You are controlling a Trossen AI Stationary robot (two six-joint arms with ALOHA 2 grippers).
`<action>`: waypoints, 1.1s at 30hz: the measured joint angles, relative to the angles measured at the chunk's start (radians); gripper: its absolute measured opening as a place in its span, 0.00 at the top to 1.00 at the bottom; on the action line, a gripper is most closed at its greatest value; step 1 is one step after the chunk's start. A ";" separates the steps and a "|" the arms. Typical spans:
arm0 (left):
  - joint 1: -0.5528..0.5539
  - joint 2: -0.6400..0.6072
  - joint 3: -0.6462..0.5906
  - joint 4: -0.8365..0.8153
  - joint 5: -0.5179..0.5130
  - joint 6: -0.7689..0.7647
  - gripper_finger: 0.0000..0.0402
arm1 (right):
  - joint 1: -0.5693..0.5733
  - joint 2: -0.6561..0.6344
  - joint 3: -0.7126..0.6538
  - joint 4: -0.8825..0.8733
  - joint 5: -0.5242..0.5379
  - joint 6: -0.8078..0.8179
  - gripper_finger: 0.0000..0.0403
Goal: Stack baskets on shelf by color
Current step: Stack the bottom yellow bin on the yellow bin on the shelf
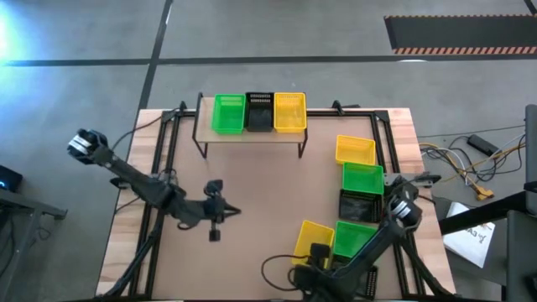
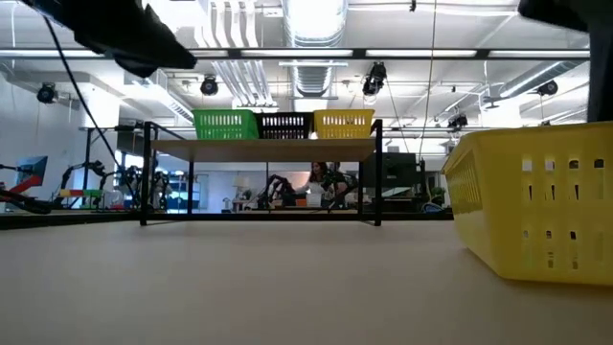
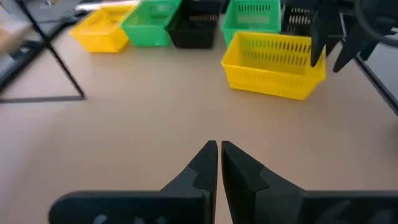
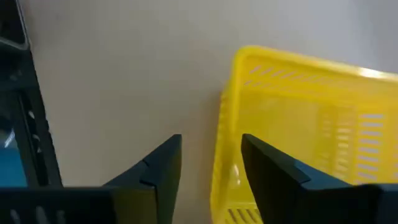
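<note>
The shelf (image 1: 252, 134) stands at the far side and carries a green basket (image 1: 228, 113), a black basket (image 1: 260, 111) and a yellow basket (image 1: 289, 111) side by side. On the table's right lie a yellow (image 1: 355, 150), a green (image 1: 362, 178), a black (image 1: 360, 206) and a second green basket (image 1: 356, 238). A second yellow basket (image 1: 312, 239) sits nearer the middle. My right gripper (image 4: 211, 146) is open, its fingers standing either side of that basket's near end wall (image 4: 225, 149). My left gripper (image 3: 219, 146) is shut and hovers over bare table at centre-left (image 1: 233, 210).
A black metal frame (image 1: 164, 159) runs along the table's left, right and far edges. Bare tabletop (image 1: 268, 189) lies between the shelf and the loose baskets. Cables and papers (image 1: 470, 231) lie off the table's right side.
</note>
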 joint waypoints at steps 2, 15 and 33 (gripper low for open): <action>-0.014 0.053 0.008 -0.003 -0.003 -0.030 0.99 | -0.007 0.014 0.014 -0.020 -0.013 -0.017 0.67; -0.104 0.240 -0.027 -0.007 -0.146 -0.290 0.99 | -0.028 -0.079 -0.057 -0.071 0.040 -0.213 0.97; -0.063 0.256 -0.163 0.301 -0.256 -0.166 0.99 | -0.781 -0.507 0.056 0.006 0.091 -1.175 0.98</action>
